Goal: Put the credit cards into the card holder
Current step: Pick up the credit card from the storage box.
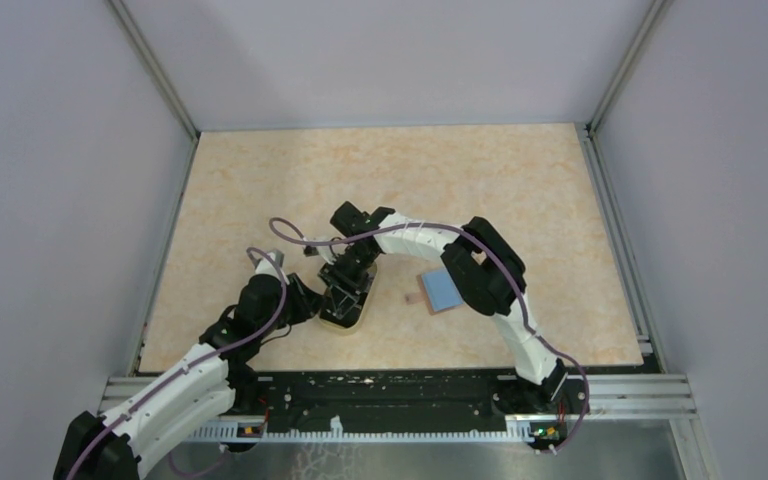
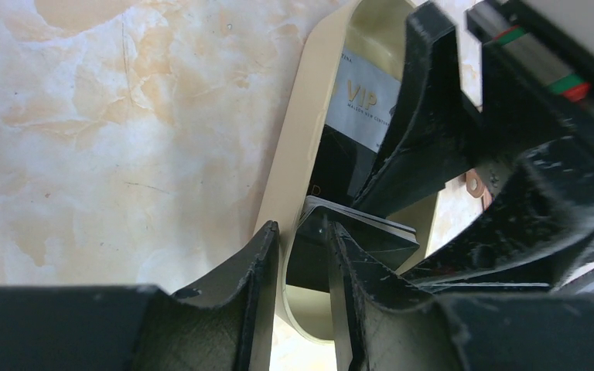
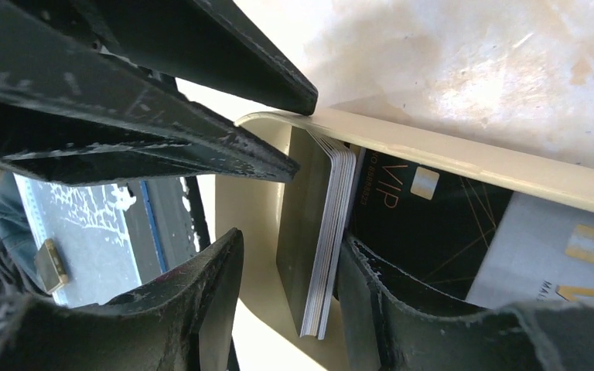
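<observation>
Credit cards (image 3: 321, 239) in cream dish (image 3: 448, 154)

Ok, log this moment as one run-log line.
left gripper: partly closed, astride dish rim | right gripper: open around credit cards stacked on edge in dish | card holder: open on table

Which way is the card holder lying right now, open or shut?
Open: the card holder lies flat on the table, its light blue inside facing up in the top view.
</observation>
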